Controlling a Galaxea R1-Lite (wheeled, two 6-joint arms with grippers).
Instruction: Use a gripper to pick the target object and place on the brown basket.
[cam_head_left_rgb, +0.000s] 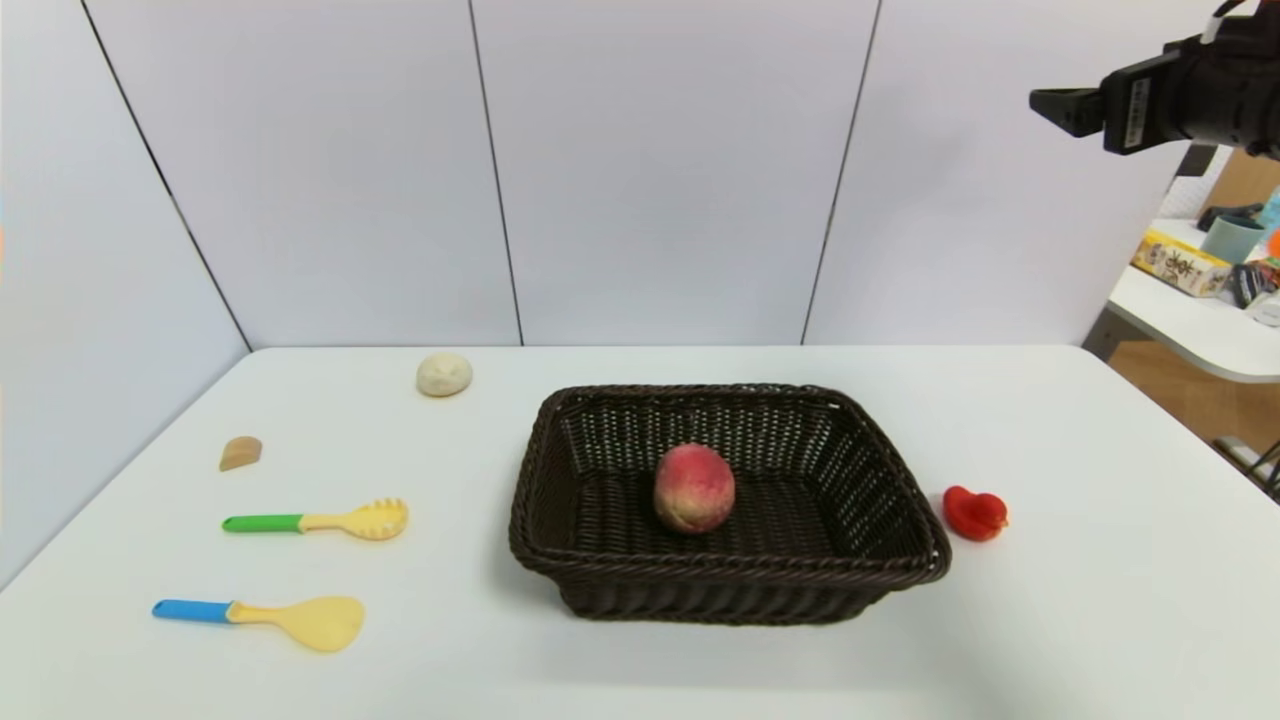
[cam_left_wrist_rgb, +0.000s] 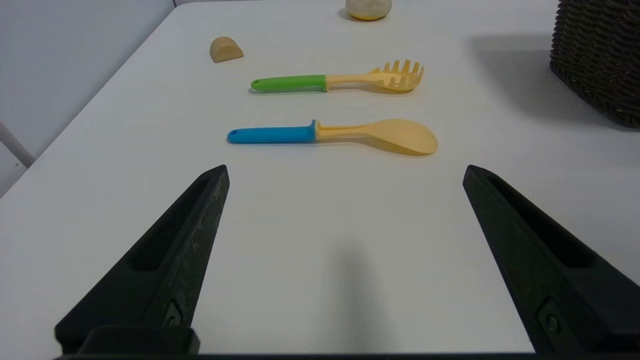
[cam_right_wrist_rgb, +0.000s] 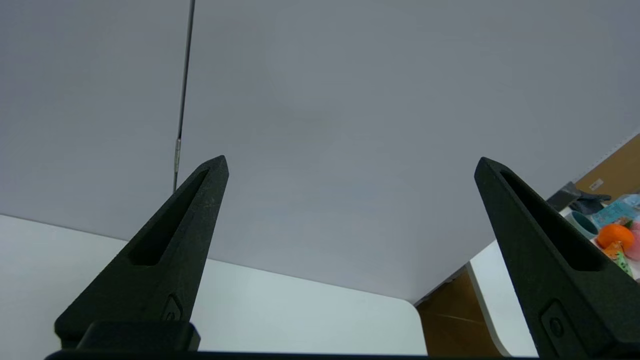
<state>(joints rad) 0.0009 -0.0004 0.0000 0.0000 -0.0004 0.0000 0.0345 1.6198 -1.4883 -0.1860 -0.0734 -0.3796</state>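
Note:
The red-pink peach (cam_head_left_rgb: 694, 488) lies inside the dark brown wicker basket (cam_head_left_rgb: 905, 480) at the middle of the white table. A corner of the basket shows in the left wrist view (cam_left_wrist_rgb: 600, 65). My right gripper (cam_head_left_rgb: 1068, 108) is raised high at the upper right, far from the basket. In its wrist view it (cam_right_wrist_rgb: 350, 167) is open and empty, facing the wall. My left gripper (cam_left_wrist_rgb: 345, 172) is open and empty, low over the table's front left, out of the head view.
A red lumpy object (cam_head_left_rgb: 974, 513) lies right of the basket. On the left lie a cream ball (cam_head_left_rgb: 444, 374), a tan wedge (cam_head_left_rgb: 240, 453), a green-handled fork spoon (cam_head_left_rgb: 320, 521) and a blue-handled spoon (cam_head_left_rgb: 265, 617). A side table with clutter (cam_head_left_rgb: 1200, 270) stands at the right.

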